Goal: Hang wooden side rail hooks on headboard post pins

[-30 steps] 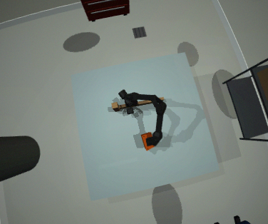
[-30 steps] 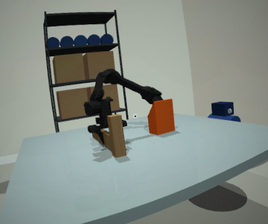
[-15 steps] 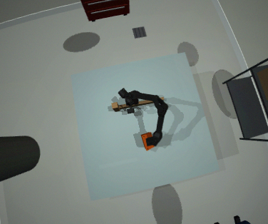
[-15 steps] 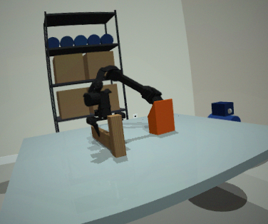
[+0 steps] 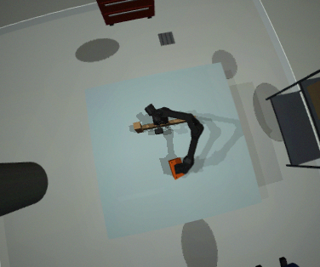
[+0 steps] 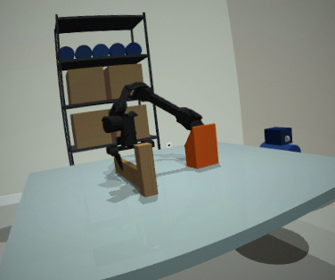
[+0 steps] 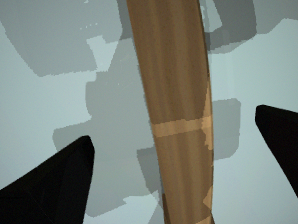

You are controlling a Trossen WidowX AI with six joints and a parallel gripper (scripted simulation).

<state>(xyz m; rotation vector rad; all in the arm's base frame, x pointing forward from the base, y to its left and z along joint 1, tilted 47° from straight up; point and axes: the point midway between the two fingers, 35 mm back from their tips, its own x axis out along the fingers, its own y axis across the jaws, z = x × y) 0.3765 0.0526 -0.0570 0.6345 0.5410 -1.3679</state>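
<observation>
Jaws are wide open, holding nothing, hovering right over the side rail (image 7: 176,116), which leans from the headboard post (image 6: 146,169) down to the bench (image 6: 249,196). Clip it backing off and the hooks could pop off.

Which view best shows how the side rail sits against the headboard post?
Exterior: the side rail slopes from the upright headboard post down to the table. Top shows only a thin strip under the arm. Wrist shows the rail between the open fingers, no post.
</observation>
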